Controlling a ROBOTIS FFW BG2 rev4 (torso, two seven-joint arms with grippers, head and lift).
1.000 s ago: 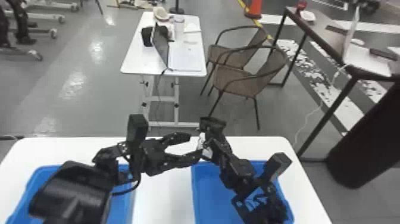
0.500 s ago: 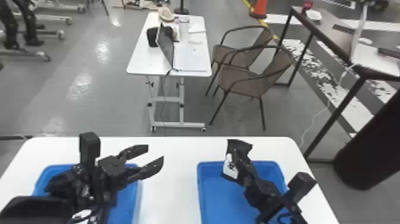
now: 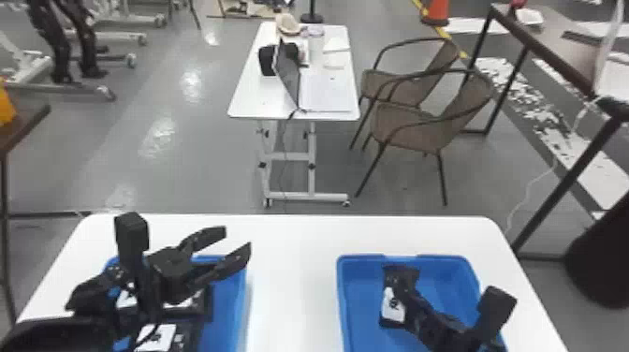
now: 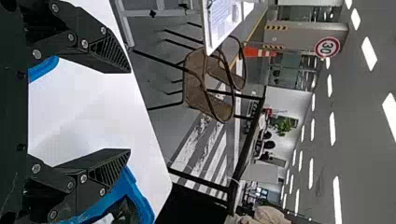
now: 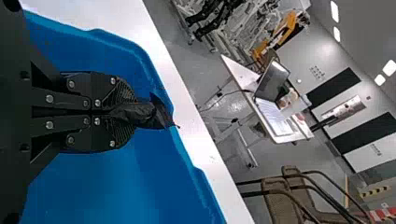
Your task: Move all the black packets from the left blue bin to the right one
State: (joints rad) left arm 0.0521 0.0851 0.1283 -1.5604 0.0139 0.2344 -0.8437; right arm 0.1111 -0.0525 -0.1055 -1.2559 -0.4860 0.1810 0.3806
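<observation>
Bins: right point(image 3: 347, 285), five o'clock, and left point(image 3: 234, 295), seven: smooth blue plastic, soft sheen.
Near table point(image 3: 292, 281), six: smooth white top, low sheen.
Packet point(image 3: 400, 275), five: dark, creased plastic-like film, slight shine; label point(image 3: 392, 306) paper-like, matt.
Left gripper point(image 3: 237, 238), eight: matt black, ribbed fingers point(image 4: 109, 52), shiny metal screw heads.
Floor point(image 3: 196, 135), ten: smooth, glossy.
Chair point(image 3: 407, 124), two: rough woven seat.
</observation>
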